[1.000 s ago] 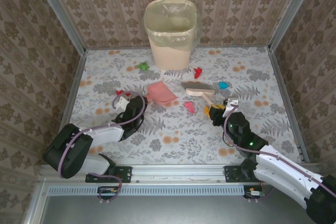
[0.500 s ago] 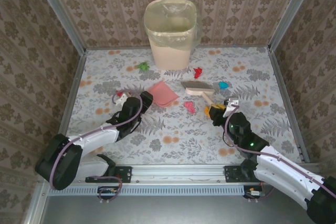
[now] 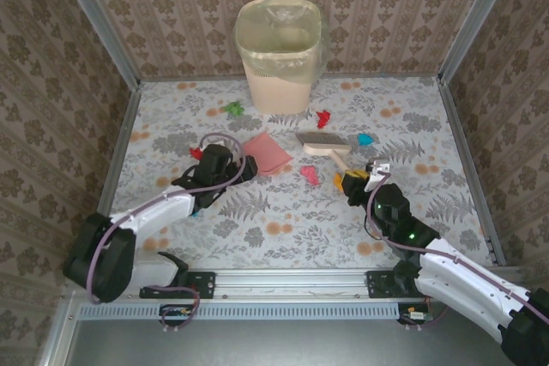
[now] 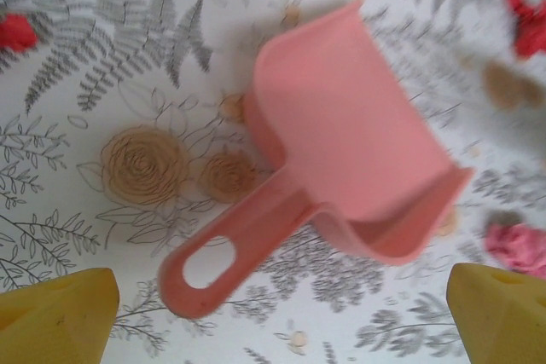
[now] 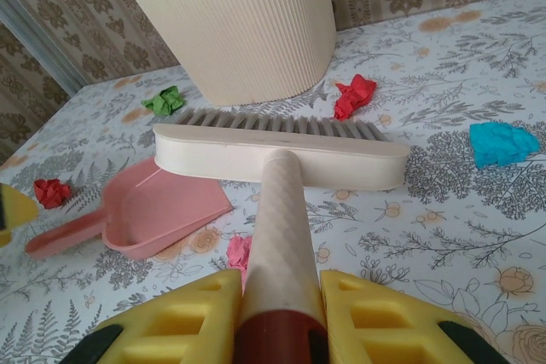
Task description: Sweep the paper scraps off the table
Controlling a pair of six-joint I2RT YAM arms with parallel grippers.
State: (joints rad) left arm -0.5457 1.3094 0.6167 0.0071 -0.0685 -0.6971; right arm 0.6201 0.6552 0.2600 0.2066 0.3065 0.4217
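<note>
Right gripper [image 5: 280, 294] is clamped on the brush [image 5: 281, 153]. Its yellow fingers [image 5: 200, 300] press both sides of the handle, and the handle's near end is cut off by the bottom edge of the right wrist view. The brush head is held above the table [image 3: 412, 203] in front of the bin [image 3: 279, 53].

Left gripper [image 4: 277, 313] stands wide apart and holds nothing. Only its 2 yellow fingertips [image 4: 60, 309] show, at the lower corners of the left wrist view. The pink dustpan [image 4: 341, 151] lies on the table ahead of them, untouched, its handle loop toward the gripper. That view is blurred, so the dustpan's edges are soft.

Paper scraps, 6 confirmed from above, all on the table:
- Green [image 3: 233, 109], left of the bin.
- Red [image 3: 323, 117], right of the bin's base.
- Blue [image 3: 365, 138], right of the brush head.
- Pink [image 3: 310, 175], between the dustpan and the right gripper.
- Red [image 3: 196, 153], beside the left gripper and partly hidden by its cable.

The sixth, also blue, is mostly hidden under the left forearm.
</note>
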